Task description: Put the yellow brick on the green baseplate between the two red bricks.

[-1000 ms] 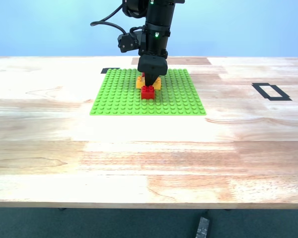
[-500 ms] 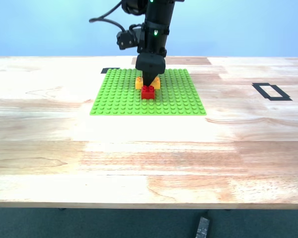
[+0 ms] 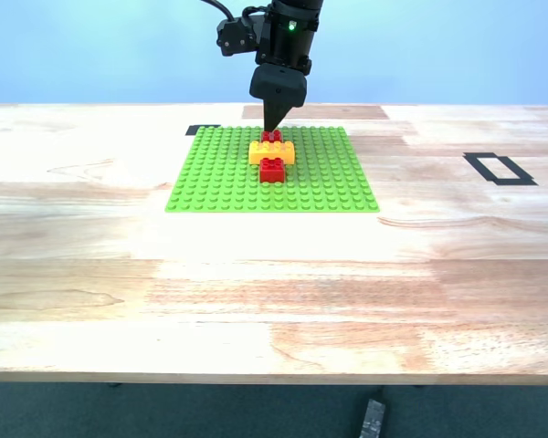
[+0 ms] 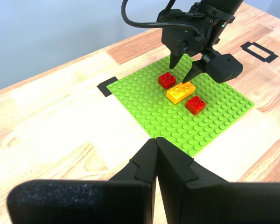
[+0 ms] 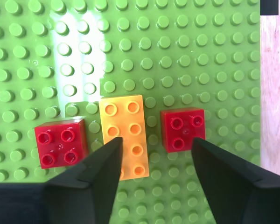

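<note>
Now the yellow brick [image 5: 126,136] sits on the green baseplate [image 3: 219,173], in line between the two red bricks [image 5: 61,142], with a narrow strip of studs showing on each side of it, so it touches neither. In the exterior view the row runs from the near red brick [image 3: 272,170] through the yellow one to the far red brick [image 3: 271,137], toward the plate's far edge. My second hand [image 4: 185,68] hangs above the yellow brick, clear of it, its jaws spread wide and holding nothing. My first hand [image 4: 156,156] is over the wooden counter [image 3: 274,292] off the plate's edge, its two fingers pressed together with nothing between them. A black tape square [image 3: 499,168] marks the counter toward the exterior view's right.
</note>
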Motion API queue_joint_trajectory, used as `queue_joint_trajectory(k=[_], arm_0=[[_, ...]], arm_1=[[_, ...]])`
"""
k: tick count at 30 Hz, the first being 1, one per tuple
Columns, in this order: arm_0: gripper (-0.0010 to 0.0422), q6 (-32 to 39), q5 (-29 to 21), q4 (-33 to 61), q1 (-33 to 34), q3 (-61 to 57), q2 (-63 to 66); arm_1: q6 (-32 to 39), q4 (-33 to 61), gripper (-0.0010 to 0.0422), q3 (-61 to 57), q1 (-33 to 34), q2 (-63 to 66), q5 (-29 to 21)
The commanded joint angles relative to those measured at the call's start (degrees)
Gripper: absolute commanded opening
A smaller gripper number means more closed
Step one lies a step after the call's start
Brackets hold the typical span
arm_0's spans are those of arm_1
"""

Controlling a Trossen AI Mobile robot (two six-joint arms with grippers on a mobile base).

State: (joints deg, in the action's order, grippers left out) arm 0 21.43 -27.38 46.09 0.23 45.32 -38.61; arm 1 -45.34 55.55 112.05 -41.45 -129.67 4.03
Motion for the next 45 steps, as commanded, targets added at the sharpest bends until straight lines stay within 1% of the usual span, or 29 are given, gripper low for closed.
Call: queue_joint_trajectory(k=[1,4,8,9,10,14,24,36,41,45], arm_0=[[0.0,0.0,-0.02,-0.13,-0.04,0.02,0.0],[0.0,0.0,0.0,-0.13,-0.04,0.02,0.0],[0.0,0.02,0.0,-0.15,-0.04,0.02,0.02],[0.0,0.02,-0.02,-0.15,-0.04,0.02,0.0],[0.0,0.02,0.0,-0.13,-0.04,0.02,0.0],[0.0,0.02,0.02,-0.09,-0.04,0.02,0.0],[0.0,1.07,0.0,-0.17,-0.04,0.02,0.0],[0.0,1.05,0.0,-0.2,-0.04,0.02,0.0],[0.0,1.05,0.02,-0.2,-0.04,0.02,0.0],[0.0,1.05,0.04,-0.2,-0.04,0.02,0.0]], arm_1=[[0.63,0.11,0.0155,-0.04,0.0,0.09,0.13],[1.16,0.2,0.01,-0.07,0.0,0.09,0.59],[2.1,0.9,0.0022,-0.07,0.0,-0.33,3.32],[2.03,1.25,0.0004,-0.09,0.0,-0.44,3.32],[1.99,1.29,-0.0005,-0.09,-0.09,-0.87,3.32],[2.29,1.29,0.0015,-0.11,-0.17,-1.81,3.32],[2.19,1.29,0.0015,-0.33,-0.11,-3.15,3.65],[1.16,-2.78,0.0015,-6.14,-0.11,-4.07,3.5],[1.2,-3.15,0.0015,-6.45,-0.52,-6.05,2.99],[1.18,-3.82,0.0015,-6.47,-0.48,-4.98,2.99]])
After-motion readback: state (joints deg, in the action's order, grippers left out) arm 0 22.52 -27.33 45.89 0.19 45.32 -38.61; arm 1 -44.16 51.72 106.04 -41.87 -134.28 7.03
